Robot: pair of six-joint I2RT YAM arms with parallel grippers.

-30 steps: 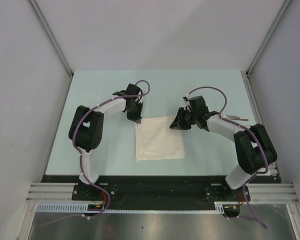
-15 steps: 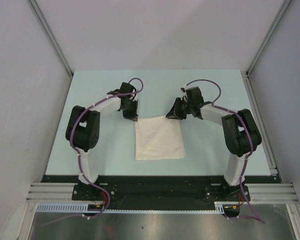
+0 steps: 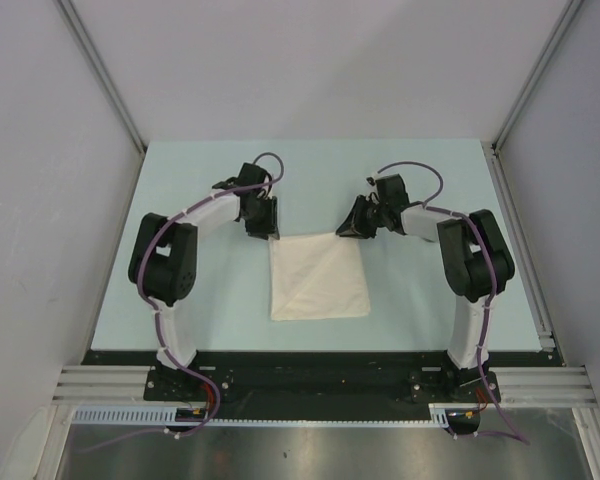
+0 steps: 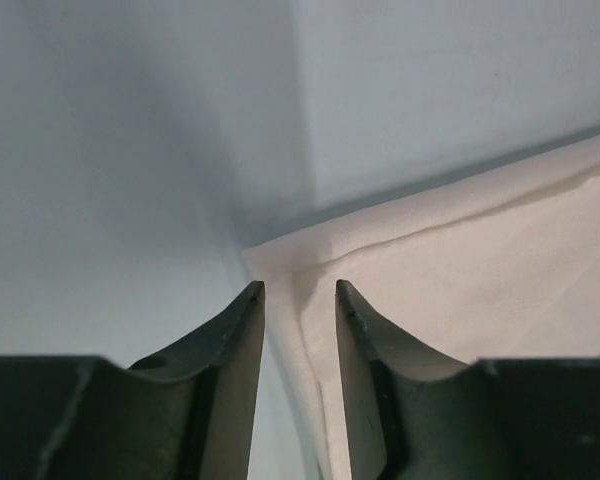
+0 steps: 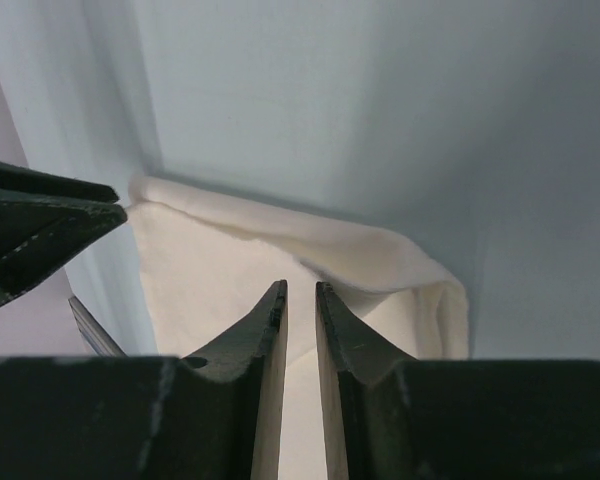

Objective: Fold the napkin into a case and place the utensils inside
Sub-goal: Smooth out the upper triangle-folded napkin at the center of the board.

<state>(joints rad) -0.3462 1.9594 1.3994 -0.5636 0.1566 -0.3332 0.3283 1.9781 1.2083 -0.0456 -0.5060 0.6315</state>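
Here, left jaws: parted a little, astride the far left corner of the napkin (image 3: pixel 318 280), not closed on it.
Napkin: flat on the desk (image 3: pixel 210 300), far edge spanning from one arm to the other.
Right jaws: almost together over the far right corner; whether cloth is pinched, cannot tell.
Nearer arm: neither.

In the top view the napkin (image 3: pixel 318 278) lies flat on the table (image 3: pixel 420 300), just below the middle of the frame. The left gripper (image 3: pixel 263 228) sits at its upper left corner and the right gripper (image 3: pixel 348 228) at its upper right corner, with both arm bases below the napkin at the bottom. In the left wrist view the napkin's corner lies between the fingertips, the sheet spreading to the lower right. In the right wrist view the napkin's edge lies just above the fingertips.
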